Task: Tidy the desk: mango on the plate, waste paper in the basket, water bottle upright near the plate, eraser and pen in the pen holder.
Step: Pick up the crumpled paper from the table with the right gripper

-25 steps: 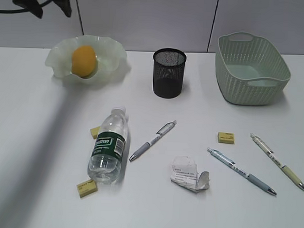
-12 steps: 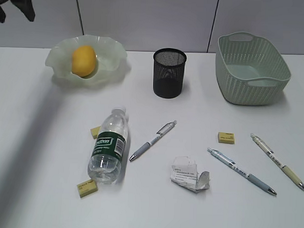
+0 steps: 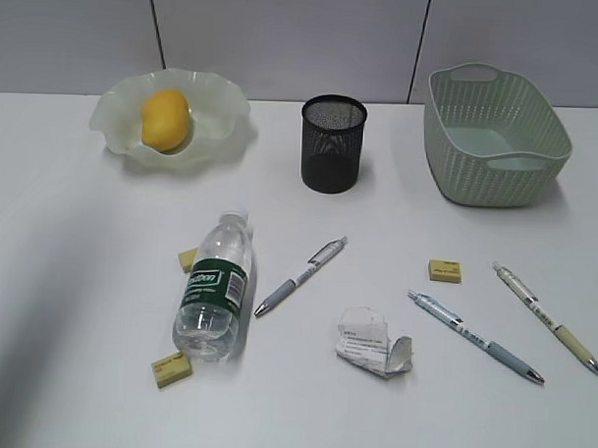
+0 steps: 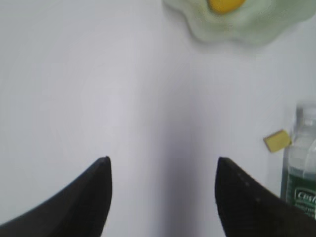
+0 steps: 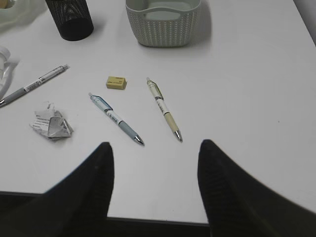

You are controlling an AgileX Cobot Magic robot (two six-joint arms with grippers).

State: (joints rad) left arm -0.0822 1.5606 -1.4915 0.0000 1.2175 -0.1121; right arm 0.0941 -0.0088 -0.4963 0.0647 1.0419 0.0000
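Note:
The mango lies in the wavy plate. On its side on the desk lies the water bottle, with yellow erasers by its base and neck and another on the right. The waste paper sits between a pen and two more pens. Pen holder and basket stand at the back. My left gripper hangs open over bare desk left of the bottle. My right gripper is open and empty above the front edge.
The desk's front edge runs just under my right gripper. The right wrist view shows the basket and pen holder far ahead, with the paper to the left. Neither arm shows in the exterior view.
The left arm's dark shape at the top left has slid left out of the exterior view, and its shadow on the desk has faded. Nothing on the desk has moved.

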